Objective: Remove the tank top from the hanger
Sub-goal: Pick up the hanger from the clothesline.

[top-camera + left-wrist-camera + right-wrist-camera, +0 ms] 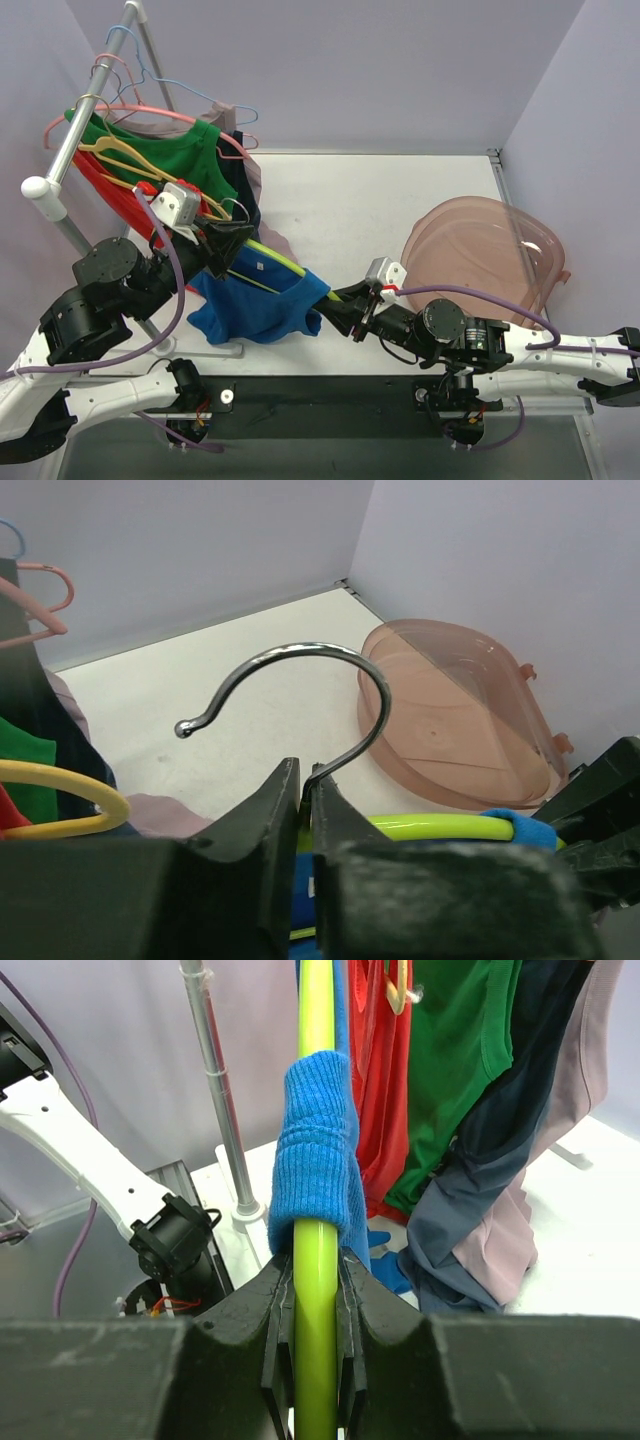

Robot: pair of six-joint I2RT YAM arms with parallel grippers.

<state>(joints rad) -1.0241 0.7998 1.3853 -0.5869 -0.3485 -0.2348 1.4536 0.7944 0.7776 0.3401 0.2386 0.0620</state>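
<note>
A blue tank top [255,300] hangs on a lime-green hanger [275,258] held over the table between both arms. My left gripper [228,238] is shut on the base of the hanger's metal hook [300,670]; the lime bar [440,827] shows just past its jaws. My right gripper [335,300] is shut on the hanger's lime arm [316,1310], with the tank top's blue strap [315,1155] bunched on the bar just beyond the jaws.
A clothes rack [85,110] at the left carries green [175,150], red and dark garments on several hangers. A translucent pink tub [485,255] lies at the right, also in the left wrist view [450,720]. The rack's pole [215,1090] stands near the left arm.
</note>
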